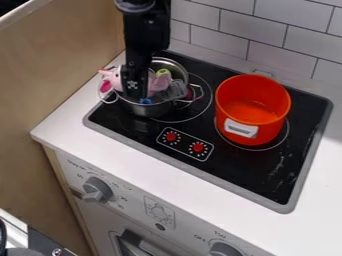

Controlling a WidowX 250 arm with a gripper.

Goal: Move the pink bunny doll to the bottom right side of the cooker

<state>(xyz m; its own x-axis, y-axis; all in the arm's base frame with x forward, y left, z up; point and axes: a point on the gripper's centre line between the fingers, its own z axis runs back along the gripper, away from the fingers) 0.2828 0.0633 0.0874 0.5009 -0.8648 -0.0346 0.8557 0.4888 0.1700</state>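
Surface inspected: a white countertop (57, 122) is carrying an inset black cooktop (234, 172) with a grey border. On the cooktop, a metal pot (150, 111) is standing upright at the left, overlapping a ring marking, and an orange-red pot (230, 105) is standing upright on the right-hand ring — its white handle facing the front. Pale marks are showing near the right edge.

Markings on the toy kitchen. On the front panel (194, 231), "20" is printed to the right of the left grey knob (98, 190), among other numbers too blurred for certain reading; "OFF" is printed to the upper left of the right grey knob (224, 249). Between them, a light-bulb sign (159, 212) is framed. On the cooker (234, 172), white tick marks are arranged around two red dials (172, 136).
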